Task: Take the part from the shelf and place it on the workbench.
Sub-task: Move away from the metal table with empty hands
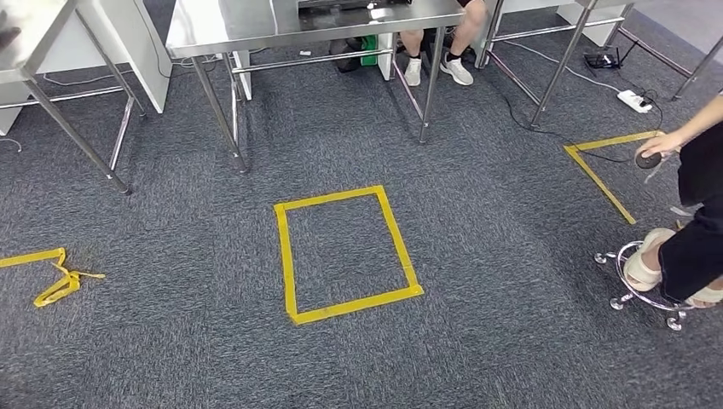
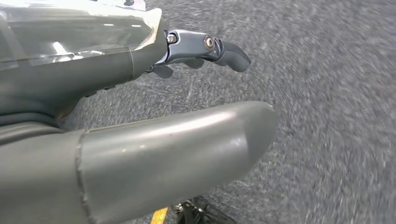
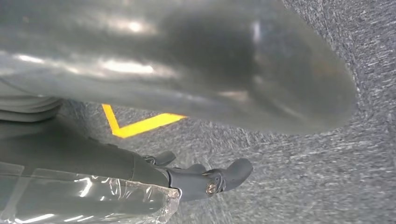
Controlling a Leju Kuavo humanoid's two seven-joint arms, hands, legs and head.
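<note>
Left robot hand (image 2: 140, 116): hangs over grey carpet; fingers (image 2: 219, 49) spread, holding nothing.
Right robot hand (image 3: 187, 116): hangs over carpet beside yellow tape (image 3: 140, 123); fingers (image 3: 219, 176) apart, empty.
Part: cannot be identified in any view.
Floor (image 1: 170, 358): grey carpet with a yellow tape rectangle (image 1: 345, 253) at centre.
Counter (image 1: 290, 24): steel, at far side, beyond the rectangle.
Person (image 1: 691, 230): seated at right, holding a small dark object (image 1: 648, 159).

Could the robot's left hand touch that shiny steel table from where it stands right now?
Probably not. The left hand hangs low over the grey carpet, holding nothing, while the shiny steel table stands beyond the yellow tape rectangle. Nothing blocks the path, but the robot would likely have to walk closer first.
</note>
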